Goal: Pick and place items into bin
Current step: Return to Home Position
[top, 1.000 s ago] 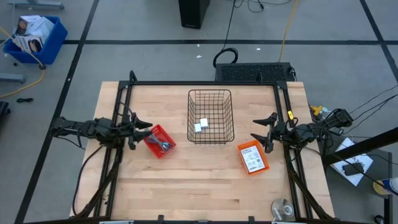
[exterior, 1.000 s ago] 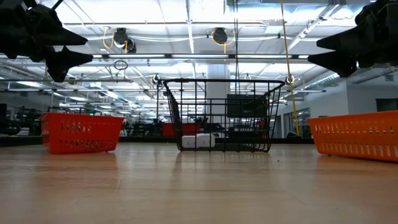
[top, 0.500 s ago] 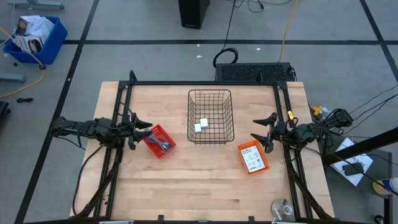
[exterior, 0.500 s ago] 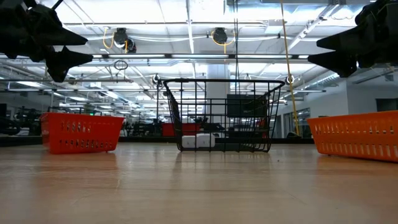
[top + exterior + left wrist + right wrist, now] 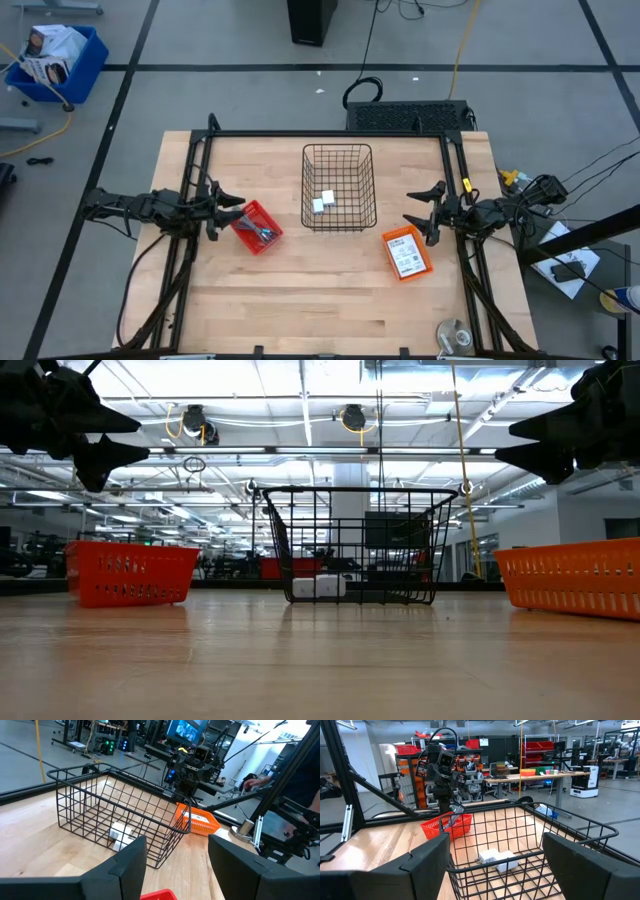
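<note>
Wire, black, forms the basket (image 5: 338, 187) between the arms, and we see the two white blocks (image 5: 322, 201) lying inside it. Slim tools (image 5: 263, 234) sit in the red bin (image 5: 253, 213), a printed card (image 5: 407, 257) in the orange bin (image 5: 391, 240). The left gripper (image 5: 231, 206) and right gripper (image 5: 414, 206) hang spread and empty beside those bins. We judge the only risk a low swing clipping a bin's rim.
</note>
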